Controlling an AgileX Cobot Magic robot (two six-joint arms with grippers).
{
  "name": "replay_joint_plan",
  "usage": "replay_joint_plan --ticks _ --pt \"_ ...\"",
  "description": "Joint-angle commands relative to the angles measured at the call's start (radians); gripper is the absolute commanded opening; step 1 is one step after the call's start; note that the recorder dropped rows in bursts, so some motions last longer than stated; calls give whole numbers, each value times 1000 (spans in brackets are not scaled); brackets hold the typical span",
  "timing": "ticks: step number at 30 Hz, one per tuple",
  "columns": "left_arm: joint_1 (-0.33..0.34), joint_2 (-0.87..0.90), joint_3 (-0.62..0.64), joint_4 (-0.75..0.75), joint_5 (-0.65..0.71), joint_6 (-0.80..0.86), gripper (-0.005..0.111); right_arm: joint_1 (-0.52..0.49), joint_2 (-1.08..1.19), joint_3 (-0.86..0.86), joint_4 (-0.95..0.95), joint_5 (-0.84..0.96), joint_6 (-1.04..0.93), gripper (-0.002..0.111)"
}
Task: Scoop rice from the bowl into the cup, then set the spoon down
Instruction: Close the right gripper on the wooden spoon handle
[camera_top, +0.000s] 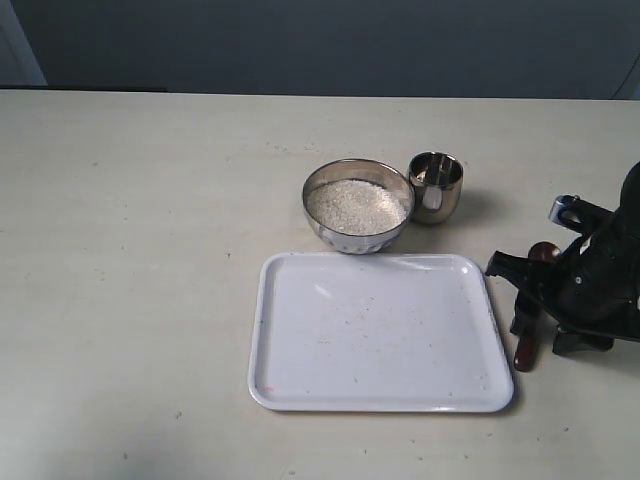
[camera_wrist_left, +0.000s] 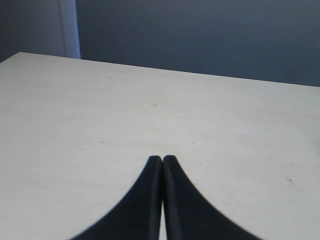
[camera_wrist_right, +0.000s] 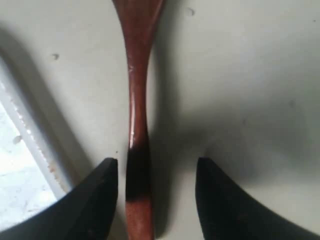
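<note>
The steel bowl holds white rice behind the tray; the smaller steel cup stands just to its right. The reddish-brown wooden spoon lies flat on the table right of the tray, handle toward the front. My right gripper is open and low over the spoon, its handle lying between the fingers, closer to one fingertip. My left gripper is shut with nothing in it, over bare table; it does not show in the exterior view.
A white rectangular tray with a few stray grains lies in front of the bowl, its right rim next to the spoon. The pale tabletop stretches wide on the left; a dark wall stands behind.
</note>
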Motion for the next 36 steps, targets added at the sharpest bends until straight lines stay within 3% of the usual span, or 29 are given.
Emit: replay_joint_plan --ticks 1,25,30,33,36 --pt "-1 -1 -4 1 -13 -7 1 1 4 2 0 -1 15 47" --pt "-1 -1 -4 1 -13 -7 1 1 4 2 0 24 65 47" --pt "-1 -1 -4 1 -13 -7 1 1 4 2 0 27 68 32" --pt "-1 -1 -4 1 -13 -7 1 1 4 2 0 31 68 38" --pt "-1 -1 -4 1 -13 -7 1 1 4 2 0 49 68 36"
